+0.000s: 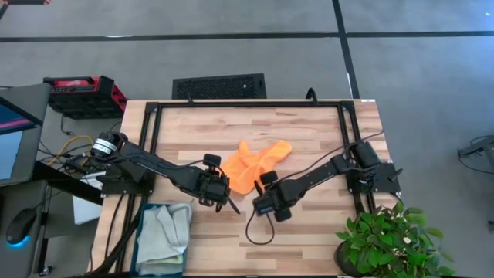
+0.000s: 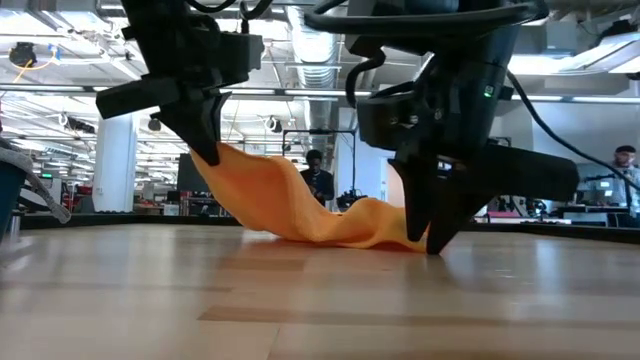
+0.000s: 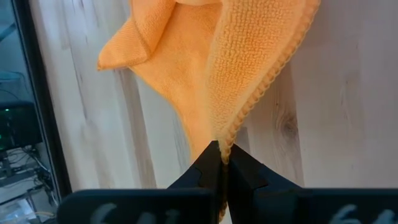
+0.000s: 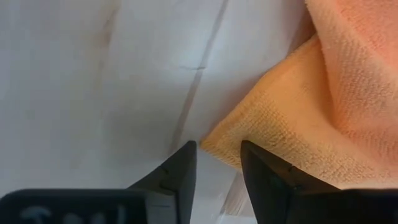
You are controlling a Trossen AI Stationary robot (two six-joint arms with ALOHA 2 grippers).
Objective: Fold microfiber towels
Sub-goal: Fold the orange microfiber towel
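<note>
Left gripper (image 3: 221, 163), jaws pinching orange towel (image 1: 255, 164) edge, lifts it off tabletop (image 1: 309, 131) for folding. Right gripper (image 4: 217, 165), jaws spread, straddles the near corner, ready to grasp.

A teal bin (image 1: 143, 251) sits at the table's (image 1: 309, 131) near left corner, a potted plant (image 1: 386, 239) at the right, and a red case (image 1: 81, 93) on the floor.

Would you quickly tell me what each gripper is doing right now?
Left gripper: shut on the edge of the orange towel, lifting it off the table.
Right gripper: open, fingers straddling a corner of the towel, not gripping it yet.
</note>
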